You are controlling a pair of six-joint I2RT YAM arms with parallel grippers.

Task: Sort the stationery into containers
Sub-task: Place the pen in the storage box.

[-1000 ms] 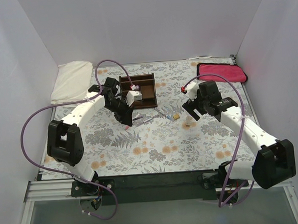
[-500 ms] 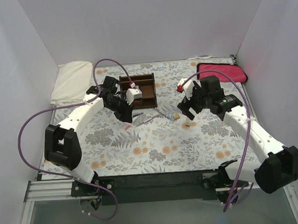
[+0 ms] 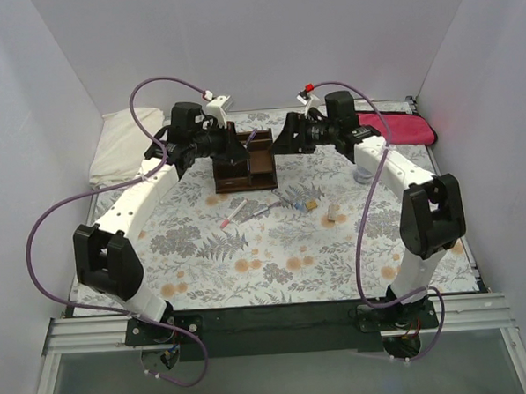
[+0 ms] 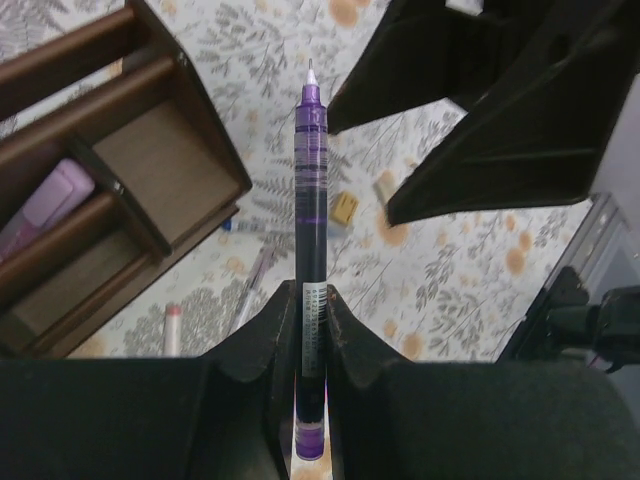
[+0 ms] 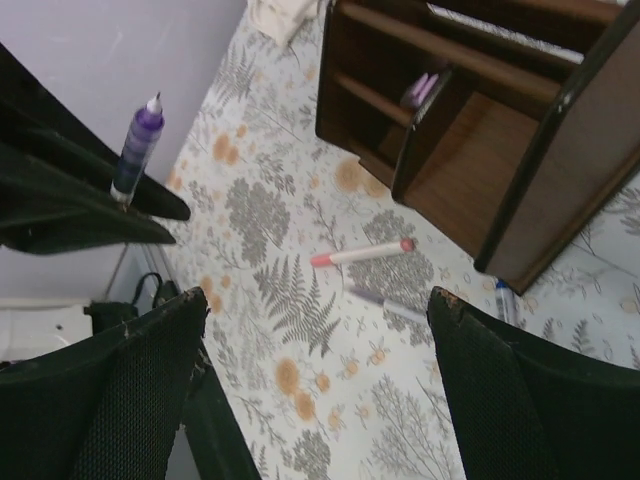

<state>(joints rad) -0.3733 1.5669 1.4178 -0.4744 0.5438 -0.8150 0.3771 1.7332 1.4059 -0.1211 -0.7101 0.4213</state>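
- Left gripper [image 4: 310,300]: one, clamped on one purple pen [image 4: 310,190], whose tip projects past the fingers, beside the organizer [image 4: 150,150] corner.
- Right gripper [image 5: 318,300]: one, jaws spread wide, holding nothing.
- Organizer: one, dark wood, upper centre of the top view. One pink eraser [image 4: 45,200] lies in a narrow compartment.
- Loose below the organizer: one pink-capped pen [image 3: 233,213], one grey pen [image 3: 261,210], two tan blocks [image 3: 333,215].
- Surface: floral-print mat [image 3: 275,267], plain white walls [image 3: 263,38]. White cloth [image 3: 123,142] upper left, magenta cloth [image 3: 409,127] upper right.
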